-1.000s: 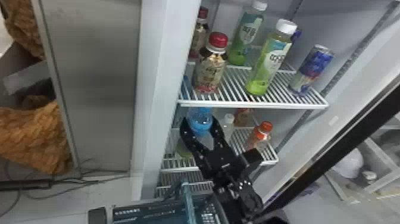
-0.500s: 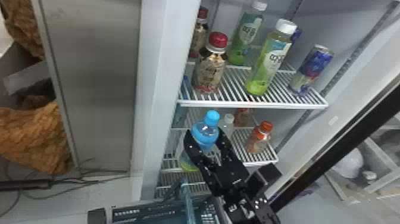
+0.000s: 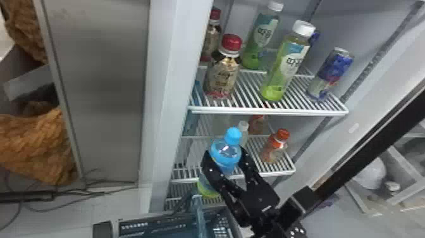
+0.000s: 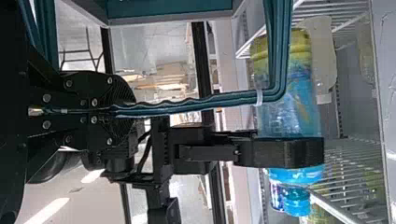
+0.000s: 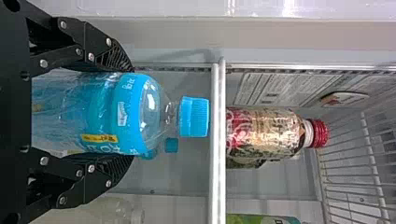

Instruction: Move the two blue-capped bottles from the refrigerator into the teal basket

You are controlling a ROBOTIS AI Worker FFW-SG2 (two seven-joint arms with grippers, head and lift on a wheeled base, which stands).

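In the head view my right gripper (image 3: 225, 155) is shut around the upper body of a blue-capped bottle (image 3: 227, 148), upright in front of the middle shelf. The right wrist view has that bottle (image 5: 126, 112) between both fingers of my right gripper (image 5: 122, 113), its cap beside a shelf's front bar. A second blue cap (image 5: 171, 145) lies farther back. The teal basket (image 3: 151, 225) is at the head view's bottom edge, below the bottle. In the left wrist view my left gripper (image 4: 130, 111) is shut on the teal basket handle (image 4: 187, 105).
On the upper shelf (image 3: 268, 110) stand red-capped bottles (image 3: 221, 76), white-capped green bottles (image 3: 286, 63) and a blue can (image 3: 332, 74). An orange-capped bottle (image 3: 275, 147) stands on the shelf below. The refrigerator's side wall (image 3: 172, 95) rises at the left.
My right gripper and the blue-capped bottle have come out from beneath the upper shelf, moving toward the camera and slightly right. The basket looks unmoved.
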